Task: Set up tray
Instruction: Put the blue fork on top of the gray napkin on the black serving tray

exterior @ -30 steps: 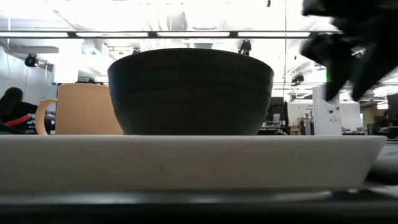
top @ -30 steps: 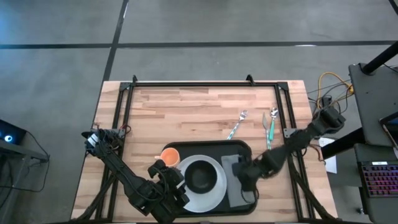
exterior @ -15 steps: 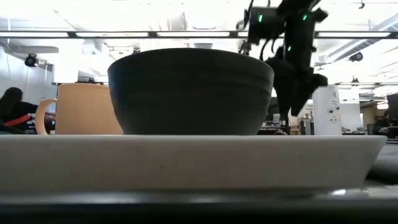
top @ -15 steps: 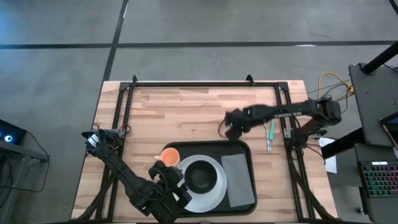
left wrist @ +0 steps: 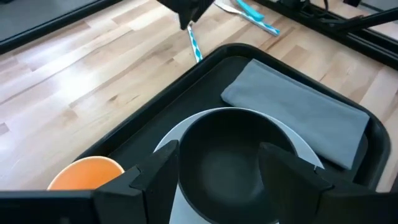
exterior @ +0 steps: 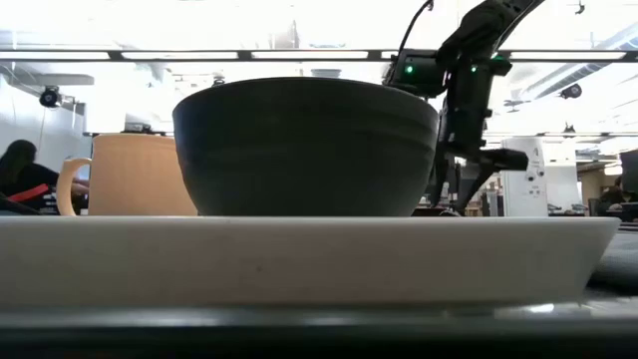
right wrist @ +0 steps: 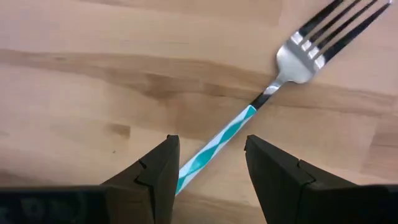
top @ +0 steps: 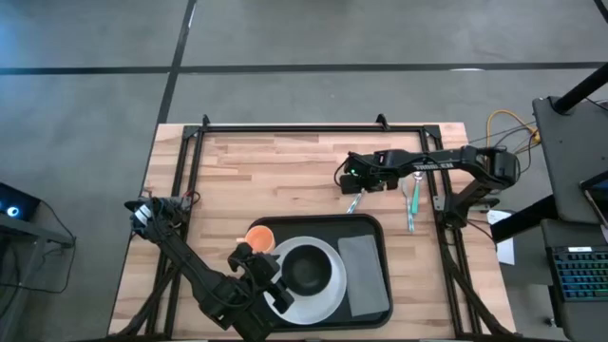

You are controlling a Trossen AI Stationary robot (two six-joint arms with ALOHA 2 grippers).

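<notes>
The black tray (top: pixel 323 226) lies near the table's near edge. On it stand a white plate (top: pixel 328 294) with a black bowl (top: pixel 306 269), an orange cup (top: pixel 260 237) and a flat grey napkin (top: pixel 366 275). A fork (right wrist: pixel 230 134) with a teal-and-white handle lies flat on the wood just beyond the tray's far rim, with a spoon (top: pixel 413 195) to its right. My right gripper (right wrist: pixel 208 171) is open over the fork, one finger on each side of its handle, touching nothing. My left gripper (left wrist: pixel 224 171) is open at the plate's left side, facing the bowl (left wrist: pixel 230 149).
A black metal frame (top: pixel 294 126) runs along the table's far edge and down both sides. Bare wood lies between the frame and the tray. In the low view the plate (exterior: pixel 299 259) and bowl (exterior: pixel 304 150) fill the foreground, with my right gripper (exterior: pixel 461 194) behind them.
My right gripper has left the spot over the grey napkin on the tray. It swung up and toward the table's far edge, turned, and came down over the fork's handle. The napkin stays flat on the tray.
</notes>
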